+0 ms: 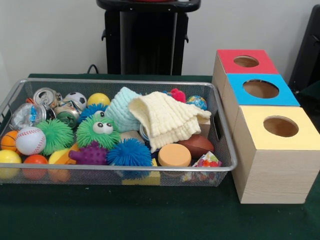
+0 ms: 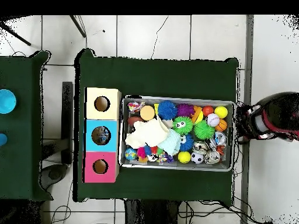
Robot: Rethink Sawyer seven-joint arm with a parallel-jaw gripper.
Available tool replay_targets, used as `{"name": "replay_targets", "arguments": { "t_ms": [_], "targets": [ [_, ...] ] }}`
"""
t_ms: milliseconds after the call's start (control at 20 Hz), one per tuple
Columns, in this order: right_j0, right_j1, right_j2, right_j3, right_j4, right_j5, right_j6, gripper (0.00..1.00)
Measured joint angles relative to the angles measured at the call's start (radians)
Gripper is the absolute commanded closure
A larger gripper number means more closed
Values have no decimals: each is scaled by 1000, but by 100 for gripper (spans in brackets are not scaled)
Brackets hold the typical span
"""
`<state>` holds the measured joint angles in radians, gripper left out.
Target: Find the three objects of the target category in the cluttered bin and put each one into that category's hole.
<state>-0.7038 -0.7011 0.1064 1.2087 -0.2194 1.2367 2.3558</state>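
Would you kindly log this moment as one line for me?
arm: outside bin, at its end | labelled bottle: in bin, beside cans

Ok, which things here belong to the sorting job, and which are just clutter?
Job: bin; labelled bottle; red box, blue box and yellow box, each with a hole on top. No other bottles can be made out.

Clutter: can; baseball; cream cloth; green fuzzy toy; football; orange disc.
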Motion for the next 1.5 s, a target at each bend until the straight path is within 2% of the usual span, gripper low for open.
{"name": "replay_targets", "arguments": {
  "t_ms": [350,750,1250,1500],
  "targets": [
    [45,-36,0,58,1,0,0,0],
    [68,-35,1,61,1,0,0,0],
    [65,34,2,5,1,0,0,0],
    [64,62,2,2,1,-4,0,0]
  ]
}}
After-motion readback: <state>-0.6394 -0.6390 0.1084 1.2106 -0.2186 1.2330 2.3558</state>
